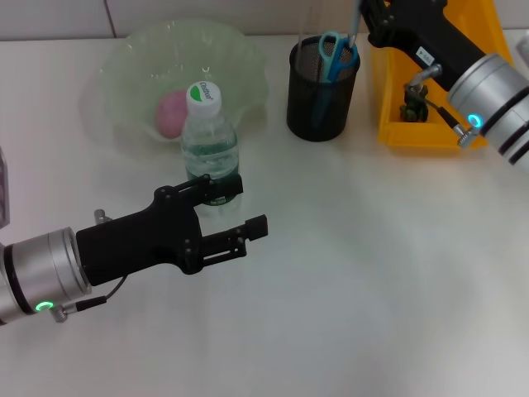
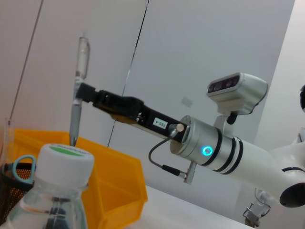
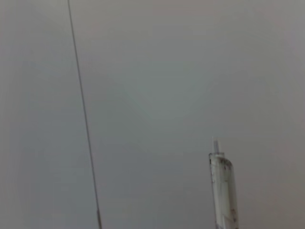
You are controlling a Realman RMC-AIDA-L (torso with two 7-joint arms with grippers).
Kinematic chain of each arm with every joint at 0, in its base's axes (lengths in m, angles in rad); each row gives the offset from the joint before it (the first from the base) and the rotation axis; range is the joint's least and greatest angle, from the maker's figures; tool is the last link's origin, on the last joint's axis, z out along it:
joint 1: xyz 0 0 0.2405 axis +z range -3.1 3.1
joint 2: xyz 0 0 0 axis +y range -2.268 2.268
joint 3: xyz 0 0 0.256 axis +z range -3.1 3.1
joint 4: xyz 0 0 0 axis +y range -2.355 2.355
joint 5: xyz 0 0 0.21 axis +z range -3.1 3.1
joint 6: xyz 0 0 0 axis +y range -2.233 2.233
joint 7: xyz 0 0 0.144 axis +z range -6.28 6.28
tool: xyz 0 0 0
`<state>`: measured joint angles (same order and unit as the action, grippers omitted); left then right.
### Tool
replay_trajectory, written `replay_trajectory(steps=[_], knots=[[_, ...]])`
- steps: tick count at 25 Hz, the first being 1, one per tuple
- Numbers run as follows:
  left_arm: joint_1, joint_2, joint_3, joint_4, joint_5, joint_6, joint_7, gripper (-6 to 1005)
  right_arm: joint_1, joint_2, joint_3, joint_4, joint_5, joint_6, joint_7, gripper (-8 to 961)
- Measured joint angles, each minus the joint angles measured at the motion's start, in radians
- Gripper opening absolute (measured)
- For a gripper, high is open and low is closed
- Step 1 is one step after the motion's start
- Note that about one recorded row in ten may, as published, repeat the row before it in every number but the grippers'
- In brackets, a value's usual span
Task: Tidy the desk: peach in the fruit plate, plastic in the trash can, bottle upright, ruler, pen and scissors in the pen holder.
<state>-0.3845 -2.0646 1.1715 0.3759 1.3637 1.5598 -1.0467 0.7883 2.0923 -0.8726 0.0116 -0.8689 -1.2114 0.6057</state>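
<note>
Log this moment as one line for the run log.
right gripper: holds pen upright above pen holder | left gripper: open beside upright bottle | peach: in fruit plate

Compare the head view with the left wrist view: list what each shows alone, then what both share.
Head view only: the peach in the fruit plate, and the left pincer open beside the bottle. Left wrist view only: the whole pen held upright in the right pincer, and the robot's right wrist camera. Both: bottle, scissors in the pen holder, yellow bin.
</note>
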Motion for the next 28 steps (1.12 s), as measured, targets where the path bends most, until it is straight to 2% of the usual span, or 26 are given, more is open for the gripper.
replay_trajectory(steps=[9, 14, 19, 22, 23, 24, 25, 26, 27, 28], knots=[[0.003, 0.000, -0.001, 0.000, 0.000, 0.000, 0.006, 756, 0.027, 0.000, -0.052, 0.004, -0.005, 0.027, -0.009, 176], [0.007, -0.002, -0.001, 0.000, 0.000, 0.002, 0.007, 756, 0.021, 0.000, -0.052, 0.005, -0.005, 0.024, -0.007, 380], [0.009, -0.002, -0.001, -0.003, 0.000, 0.005, 0.008, 756, 0.006, 0.000, -0.050, 0.005, -0.004, -0.010, 0.008, 421], [0.013, -0.002, -0.001, -0.003, 0.000, 0.008, 0.008, 756, -0.028, 0.000, -0.052, -0.011, -0.011, -0.066, 0.070, 446], [0.013, -0.002, -0.001, -0.003, 0.000, 0.008, 0.008, 756, -0.071, -0.005, -0.052, -0.062, -0.052, -0.096, 0.156, 454], [0.013, -0.002, -0.001, -0.003, 0.000, 0.008, 0.008, 756, -0.071, -0.005, -0.052, -0.062, -0.052, -0.096, 0.156, 463], [0.018, -0.001, -0.001, -0.004, 0.000, 0.009, 0.008, 756, -0.125, -0.007, -0.052, -0.134, -0.123, -0.118, 0.248, 471], [0.024, -0.001, -0.001, -0.003, 0.000, 0.011, 0.008, 756, -0.125, -0.007, -0.052, -0.134, -0.123, -0.118, 0.248, 494], [0.027, 0.000, -0.001, -0.002, 0.000, 0.012, 0.008, 756, -0.190, -0.008, -0.052, -0.209, -0.190, -0.156, 0.344, 518], [0.027, 0.000, -0.001, -0.002, 0.000, 0.012, 0.008, 756, -0.190, -0.008, -0.052, -0.209, -0.190, -0.156, 0.344, 541]])
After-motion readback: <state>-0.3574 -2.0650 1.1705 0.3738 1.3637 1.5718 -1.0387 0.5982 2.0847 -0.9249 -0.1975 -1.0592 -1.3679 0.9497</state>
